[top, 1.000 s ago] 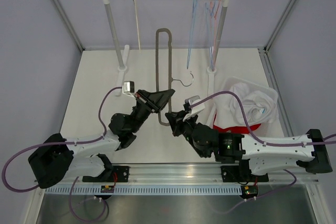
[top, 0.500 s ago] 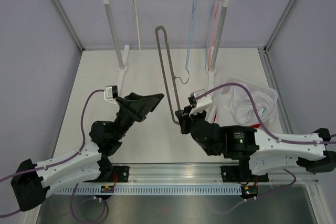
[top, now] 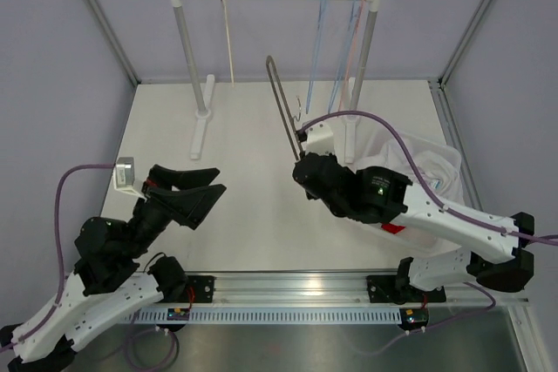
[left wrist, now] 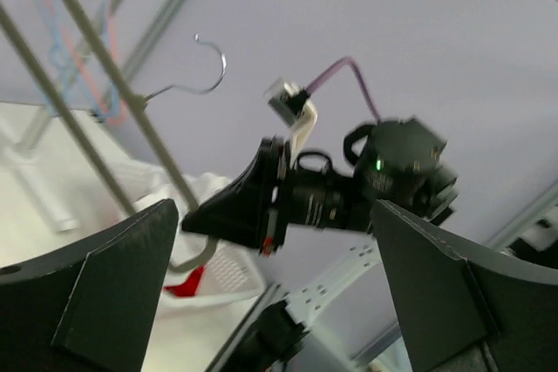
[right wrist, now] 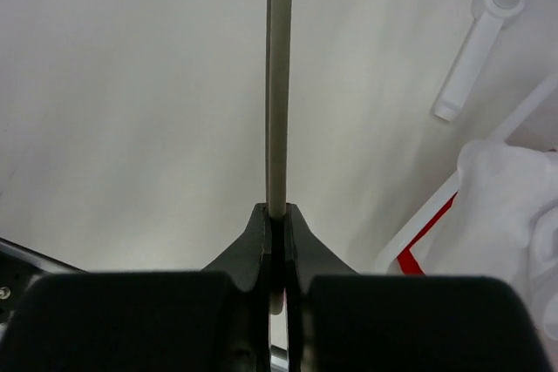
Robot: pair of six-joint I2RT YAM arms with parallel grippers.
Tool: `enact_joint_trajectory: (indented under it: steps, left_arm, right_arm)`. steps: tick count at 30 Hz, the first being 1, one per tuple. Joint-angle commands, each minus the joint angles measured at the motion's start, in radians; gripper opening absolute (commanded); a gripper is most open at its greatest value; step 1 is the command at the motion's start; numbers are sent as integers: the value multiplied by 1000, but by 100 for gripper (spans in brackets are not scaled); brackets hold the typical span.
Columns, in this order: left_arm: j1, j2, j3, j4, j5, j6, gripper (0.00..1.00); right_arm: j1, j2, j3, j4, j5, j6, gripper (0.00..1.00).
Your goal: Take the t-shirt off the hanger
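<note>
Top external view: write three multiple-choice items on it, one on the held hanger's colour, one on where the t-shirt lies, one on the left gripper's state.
1. The hanger in the right gripper is: A red; B grey; C green.
2. The t-shirt lies: A on the hanger; B in the basket; C in the right gripper.
3. The left gripper is: A open, empty; B shut on the hanger; C shut on the t-shirt.
Key: B, a grey bar in its grip; B, white cloth heaped inside; A, spread wide, nothing between.
</note>
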Motion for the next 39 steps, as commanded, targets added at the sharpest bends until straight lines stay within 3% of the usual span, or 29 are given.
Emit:
enact_joint_trajectory:
  steps: [1,6,9,16,32,39]
  left_arm:
    - [-4,-114,58,-391,-103,160,99]
    - [-4,-272,84,-614,-207,226,99]
    - [-4,-303,87,-666,-242,248,99]
    - [-4,-427,24,-672,-253,281,99]
    - [-2,-465,27,-712,-232,294,99]
    - [-2,-447,26,-712,-218,306,99]
  right_arm:
    - [-110,41,123,-23,-130,-145,0]
    - [-233,142,273,1,-240,-271,0]
    - [-310,236,371,9,-291,-320,0]
    - [-416,500,617,0,-339,-419,0]
    - [-515,667,887,81,-403,-528,0]
    - [-572,822,1129,27,-429,-557,0]
